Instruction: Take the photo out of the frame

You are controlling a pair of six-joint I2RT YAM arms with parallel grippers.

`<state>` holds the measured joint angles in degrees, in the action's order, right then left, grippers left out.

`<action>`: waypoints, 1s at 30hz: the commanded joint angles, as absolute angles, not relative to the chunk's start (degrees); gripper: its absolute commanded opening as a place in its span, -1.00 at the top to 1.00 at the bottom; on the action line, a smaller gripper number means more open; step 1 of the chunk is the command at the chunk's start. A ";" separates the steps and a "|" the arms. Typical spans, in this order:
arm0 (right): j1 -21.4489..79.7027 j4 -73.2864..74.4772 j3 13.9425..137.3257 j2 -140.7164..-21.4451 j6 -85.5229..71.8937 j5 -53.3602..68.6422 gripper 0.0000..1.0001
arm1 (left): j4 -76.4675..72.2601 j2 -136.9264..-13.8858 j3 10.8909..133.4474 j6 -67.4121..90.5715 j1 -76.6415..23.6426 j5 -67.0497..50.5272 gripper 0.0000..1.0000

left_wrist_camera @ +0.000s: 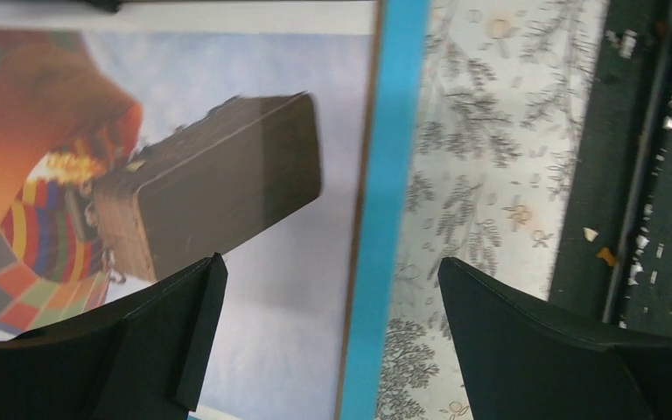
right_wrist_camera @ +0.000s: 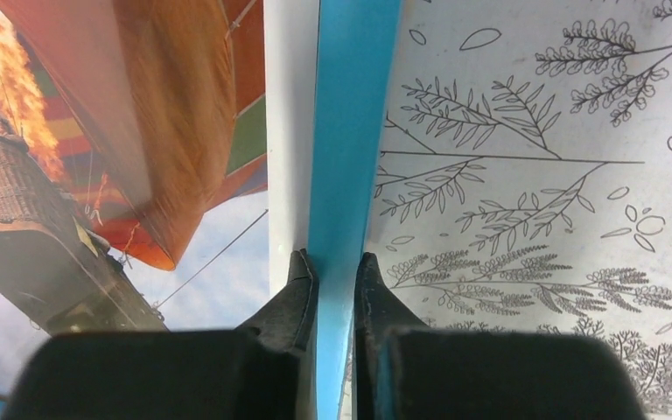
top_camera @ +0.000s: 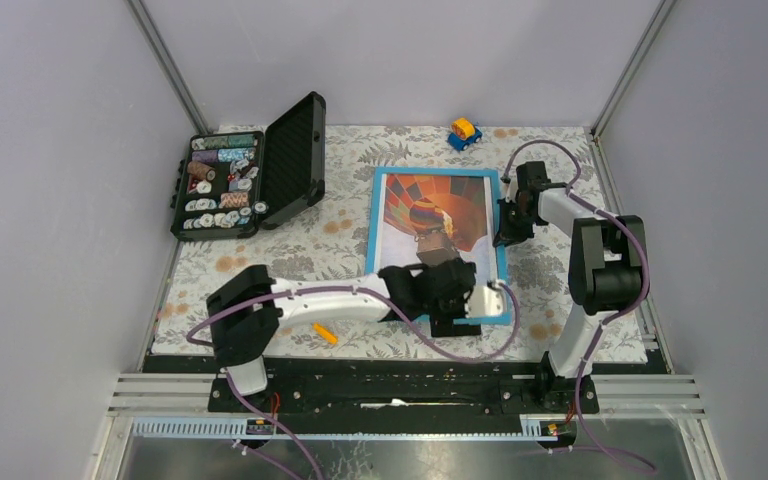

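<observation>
- Poker-chip case [top_camera: 245, 180]: upper left of the overhead view, lid raised, rows of chips inside; it stands on the floral worktop [top_camera: 345, 240], well apart from the frame.
- Small orange piece [top_camera: 324, 334]: lower centre-left of the overhead view, lying on the worktop just below the left arm.
- Left gripper [left_wrist_camera: 325, 328]: jaws spread wide, one finger over the print and the other over the worktop, straddling the frame's blue border near its lower corner; whether they touch it cannot be told.
- Photo [top_camera: 430, 215]: centre of the overhead view, balloon print lying flat and face up inside the frame [top_camera: 372, 235].
- Toy car [top_camera: 464, 133]: upper centre, yellow and blue, near the far edge of the worktop.
- Right gripper [right_wrist_camera: 336, 278]: jaws pinching the frame's blue border on its right-hand side, one finger on each face.
</observation>
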<state>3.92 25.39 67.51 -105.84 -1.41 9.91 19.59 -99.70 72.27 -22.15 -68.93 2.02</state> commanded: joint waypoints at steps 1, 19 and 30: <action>5.01 30.86 72.51 -101.79 -1.44 9.70 1.00 | 17.95 -102.62 72.41 -27.73 -72.85 6.38 -0.98; 5.01 36.94 74.08 -95.96 -4.95 12.88 1.00 | 19.41 -111.91 81.07 -22.84 -75.07 6.27 -0.55; 4.95 38.33 74.41 -96.39 -6.93 14.08 1.00 | 13.24 -115.01 80.74 -22.10 -79.92 27.34 -0.72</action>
